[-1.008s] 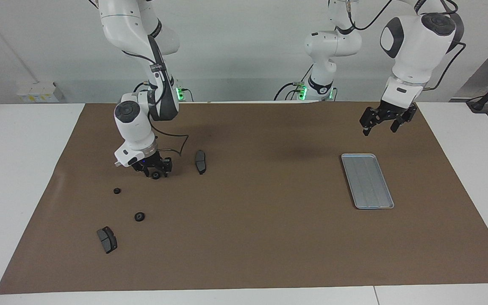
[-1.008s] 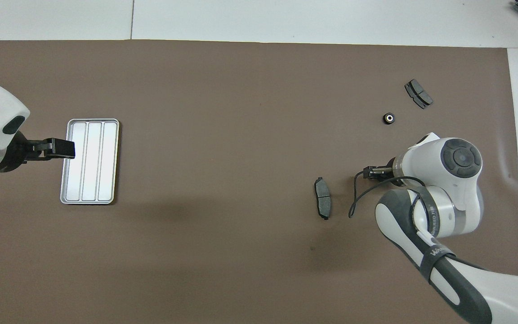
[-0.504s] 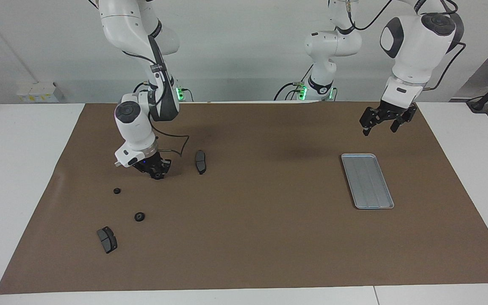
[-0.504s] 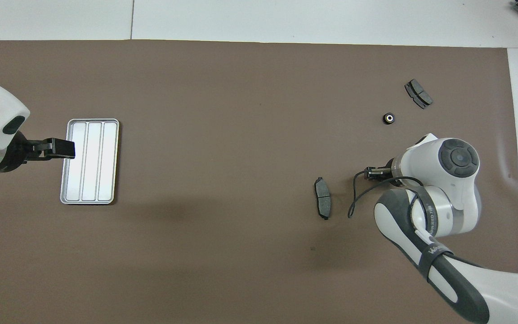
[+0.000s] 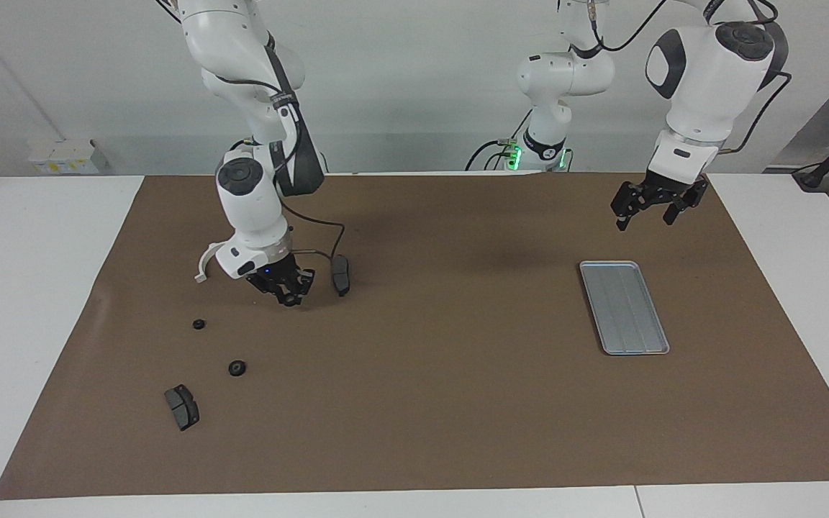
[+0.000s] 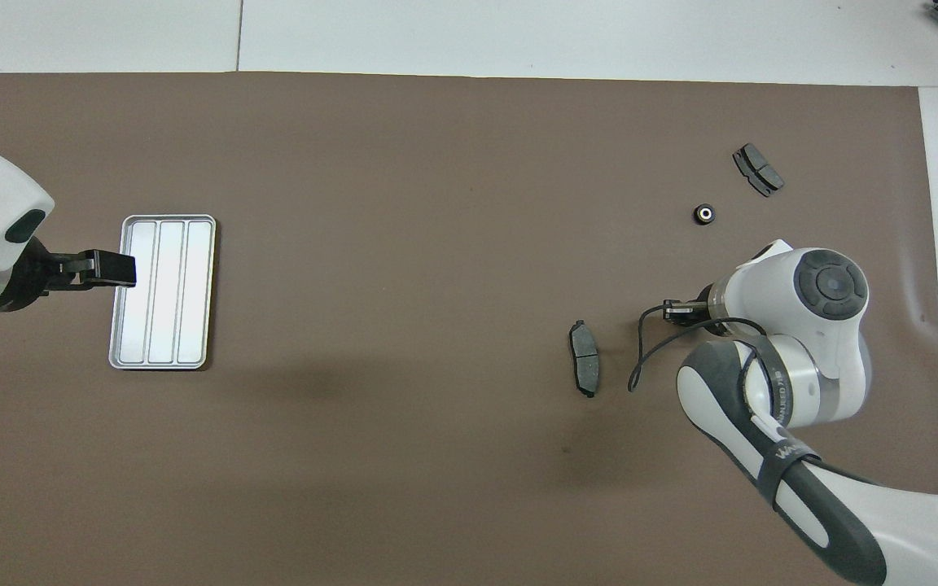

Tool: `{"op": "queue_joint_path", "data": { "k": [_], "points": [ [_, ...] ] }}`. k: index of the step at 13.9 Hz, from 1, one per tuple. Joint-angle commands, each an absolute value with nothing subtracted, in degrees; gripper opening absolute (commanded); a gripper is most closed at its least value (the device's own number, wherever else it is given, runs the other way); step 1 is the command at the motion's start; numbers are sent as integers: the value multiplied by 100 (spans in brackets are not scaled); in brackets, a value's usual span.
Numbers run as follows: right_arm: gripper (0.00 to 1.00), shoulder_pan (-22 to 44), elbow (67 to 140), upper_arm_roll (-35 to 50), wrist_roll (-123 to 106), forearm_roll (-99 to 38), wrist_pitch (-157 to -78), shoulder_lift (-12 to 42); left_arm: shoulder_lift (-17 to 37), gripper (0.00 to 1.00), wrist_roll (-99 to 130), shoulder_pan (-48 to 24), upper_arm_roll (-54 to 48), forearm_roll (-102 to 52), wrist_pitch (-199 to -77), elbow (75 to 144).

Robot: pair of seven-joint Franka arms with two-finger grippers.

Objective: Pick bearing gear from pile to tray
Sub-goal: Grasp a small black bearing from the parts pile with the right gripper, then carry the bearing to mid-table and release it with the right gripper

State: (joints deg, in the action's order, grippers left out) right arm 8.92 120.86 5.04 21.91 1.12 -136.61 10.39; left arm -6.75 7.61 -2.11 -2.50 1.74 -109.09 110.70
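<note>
My right gripper [image 5: 288, 293] is shut on a small black bearing gear and holds it just above the mat, beside a dark grey brake pad [image 5: 341, 275]. In the overhead view the right gripper [image 6: 675, 310] is mostly hidden under its own arm. Two more black gears [image 5: 198, 324] [image 5: 237, 368] lie on the mat toward the right arm's end; one also shows in the overhead view [image 6: 705, 214]. A white half-ring bracket [image 5: 205, 262] lies beside the right wrist. The silver tray [image 5: 623, 307] [image 6: 164, 291] is empty. My left gripper [image 5: 645, 214] [image 6: 107, 268] waits open, raised by the tray's edge.
A second brake pad [image 5: 182, 406] [image 6: 758, 169] lies farthest from the robots in the pile. The first pad also shows in the overhead view [image 6: 585, 368]. A brown mat [image 5: 443, 403] covers the table between pile and tray.
My right gripper shut on the gear, lifted it slightly and moved toward the brake pad and the table's middle, uncovering the white bracket. The left arm has not moved.
</note>
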Motion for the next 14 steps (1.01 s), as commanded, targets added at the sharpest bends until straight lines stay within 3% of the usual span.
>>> {"op": "queue_joint_path", "data": {
  "k": [1,6,12,14],
  "points": [
    [0,1272,11595,536,2757,-244,-13553,1265,-870,100,694,-264,-211,88,-11030,11303],
    [0,2073,10664,527,3960,-300,-13413,1712,-870,100,694,-264,-211,88,-11030,11303],
    [0,3163,9152,518,5989,638,-13254,3030,-870,100,694,-264,-211,88,-11030,11303],
    [0,3251,9009,527,6380,826,-13254,3251,-870,100,694,-264,-211,88,-11030,11303]
  ]
}}
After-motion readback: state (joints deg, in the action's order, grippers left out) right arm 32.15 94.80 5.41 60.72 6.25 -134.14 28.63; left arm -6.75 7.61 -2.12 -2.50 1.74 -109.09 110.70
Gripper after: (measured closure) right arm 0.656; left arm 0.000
